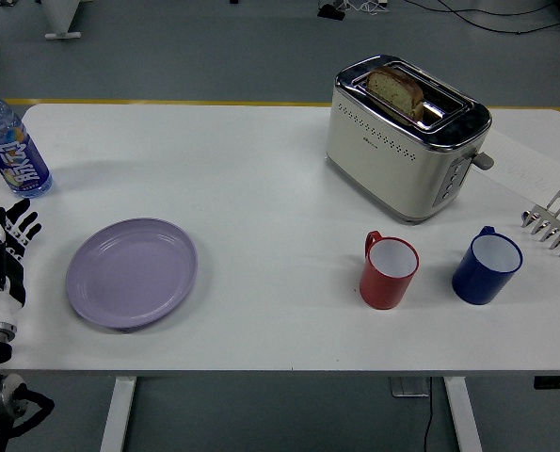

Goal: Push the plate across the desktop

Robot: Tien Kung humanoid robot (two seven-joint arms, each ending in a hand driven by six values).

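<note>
At bench left: robot hand (7, 247) open, empty, beside plate (132, 272). Risk: hard shove, plate sliding off near edge.

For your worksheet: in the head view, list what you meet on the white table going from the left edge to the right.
Left hand → water bottle → purple plate → red mug → toaster → blue mug → metal rack.
</note>
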